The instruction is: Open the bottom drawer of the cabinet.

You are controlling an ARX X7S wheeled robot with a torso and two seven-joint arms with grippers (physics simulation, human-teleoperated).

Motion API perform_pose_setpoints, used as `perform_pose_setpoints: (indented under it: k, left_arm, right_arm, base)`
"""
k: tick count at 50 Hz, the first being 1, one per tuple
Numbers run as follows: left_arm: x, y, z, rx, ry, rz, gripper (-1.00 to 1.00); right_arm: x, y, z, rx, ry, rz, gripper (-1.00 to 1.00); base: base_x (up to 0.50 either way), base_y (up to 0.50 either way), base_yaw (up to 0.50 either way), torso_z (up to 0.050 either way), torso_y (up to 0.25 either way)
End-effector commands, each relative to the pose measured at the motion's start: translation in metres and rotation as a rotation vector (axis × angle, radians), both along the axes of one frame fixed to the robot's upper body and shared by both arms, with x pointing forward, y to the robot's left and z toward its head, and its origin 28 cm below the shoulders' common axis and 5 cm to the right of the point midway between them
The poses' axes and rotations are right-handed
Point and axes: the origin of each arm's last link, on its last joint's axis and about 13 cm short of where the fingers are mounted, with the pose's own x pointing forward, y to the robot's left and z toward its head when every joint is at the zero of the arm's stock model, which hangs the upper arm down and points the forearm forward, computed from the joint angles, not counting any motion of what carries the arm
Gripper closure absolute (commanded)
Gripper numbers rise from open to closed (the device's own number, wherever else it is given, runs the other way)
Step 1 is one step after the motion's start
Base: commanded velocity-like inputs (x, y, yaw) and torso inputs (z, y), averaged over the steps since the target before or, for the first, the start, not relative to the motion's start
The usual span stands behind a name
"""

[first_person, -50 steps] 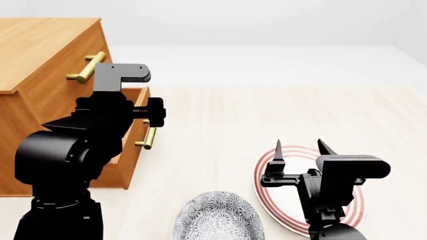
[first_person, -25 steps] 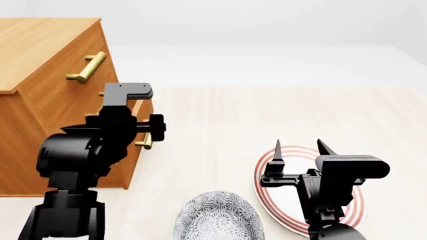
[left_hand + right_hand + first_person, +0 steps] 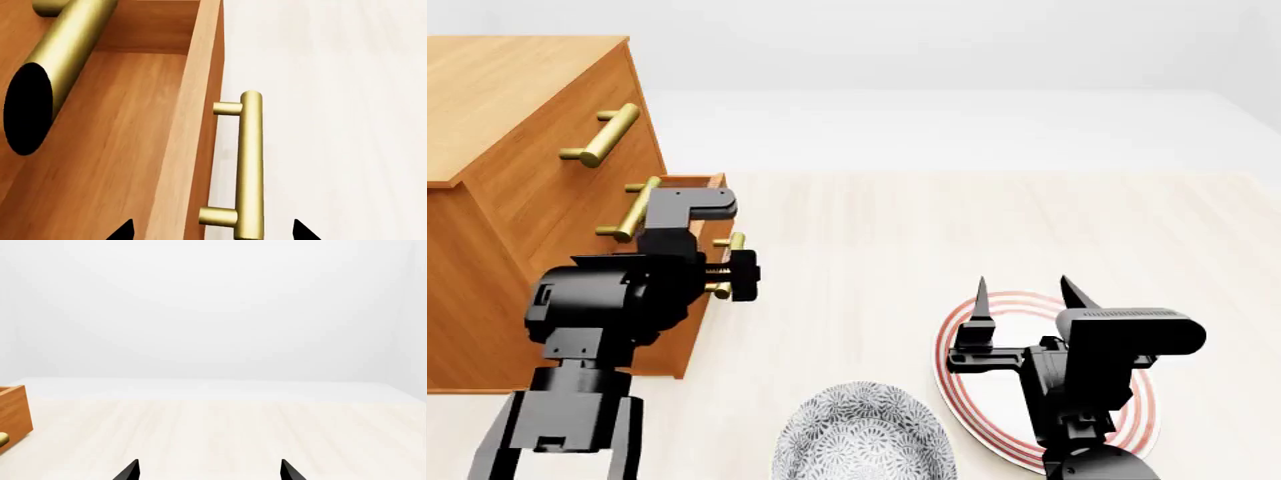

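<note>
The cabinet (image 3: 507, 100) stands at the left of the head view. Its bottom drawer (image 3: 713, 184) is pulled part way out, and the left wrist view looks down into the drawer's (image 3: 193, 125) wooden inside. The drawer's brass bar handle (image 3: 250, 165) lies between the fingertips of my left gripper (image 3: 213, 232). That gripper is open, one tip inside the drawer front and one beyond the bar, touching neither. In the head view my left arm hides most of that handle (image 3: 734, 243). My right gripper (image 3: 1028, 300) hangs open and holds nothing; its wrist view shows my right gripper (image 3: 209, 471) over bare floor.
A white plate (image 3: 950, 380) with red rings lies under the right arm. A grey patterned bowl (image 3: 861, 430) sits near the front edge. The middle drawer's handle (image 3: 630, 208) and the top drawer's handle (image 3: 601, 135) stick out above the open drawer.
My left arm has sunk lower in front of the cabinet, uncovering the middle drawer's handle. The drawer stays part way out. The right arm has not moved.
</note>
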Motion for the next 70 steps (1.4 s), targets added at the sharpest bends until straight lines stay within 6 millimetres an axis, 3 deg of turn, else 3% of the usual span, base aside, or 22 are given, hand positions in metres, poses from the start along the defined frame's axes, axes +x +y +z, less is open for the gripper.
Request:
perform_pose_setpoints:
  k: [1,27,58,70]
  left_arm:
    - [0.003,0.002,-0.007,-0.006,0.056,-0.002,-1.0]
    - [-0.004,-0.011,0.001,-0.058,0.045,-0.149,-1.0]
    - [-0.016,-0.059,0.0,-0.131,0.067,-0.324,-1.0]
    - [-0.013,-0.067,0.004,-0.152,0.061,-0.359,-1.0]
  right_arm:
    - [0.0,0.0,-0.001,-0.001,0.001,-0.002,-1.0]
    - [0.0,0.0,-0.002,-0.007,0.001,-0.004,-1.0]
    - [-0.001,-0.002,0.0,-0.005,-0.005,-0.01,-1.0]
    - [-0.001,-0.002,0.0,-0.006,-0.007,-0.009,-1.0]
  base:
    - [0.0,0.0,0.0,0.0,0.0]
    - [0.0,0.0,0.0,0.0,0.0]
    - [0.0,0.0,0.0,0.0,0.0]
    - [0.0,0.0,0.0,0.0,0.0]
